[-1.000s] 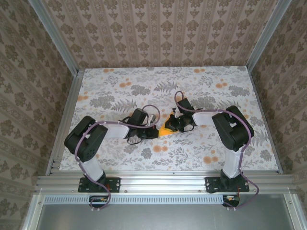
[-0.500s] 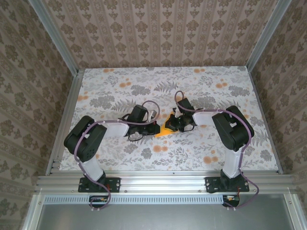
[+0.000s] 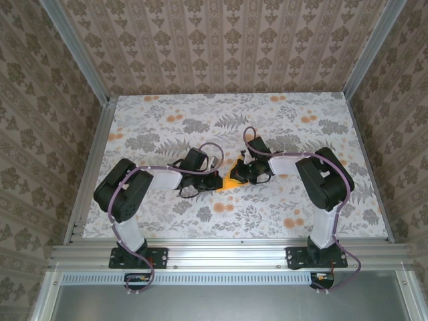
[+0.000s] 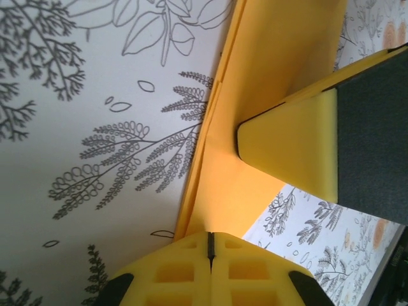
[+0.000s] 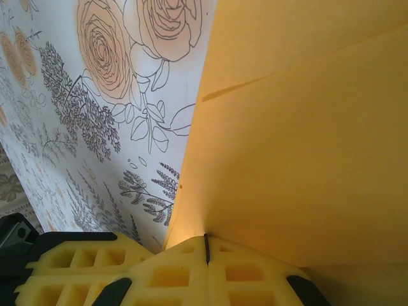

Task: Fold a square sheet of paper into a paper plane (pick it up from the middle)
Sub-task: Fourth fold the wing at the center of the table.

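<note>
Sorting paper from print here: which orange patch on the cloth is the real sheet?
The plain orange-yellow sheet lying between the left gripper and right gripper at mid-table; the other patches are small printed flowers in the cloth.

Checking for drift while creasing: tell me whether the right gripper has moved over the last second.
No. The right gripper stays put on the folded orange-yellow paper, at the same spot just beyond the orange flower prints.

Probably a lab test booth: aluminium frame, wallpapered walls, floral tablecloth.
</note>
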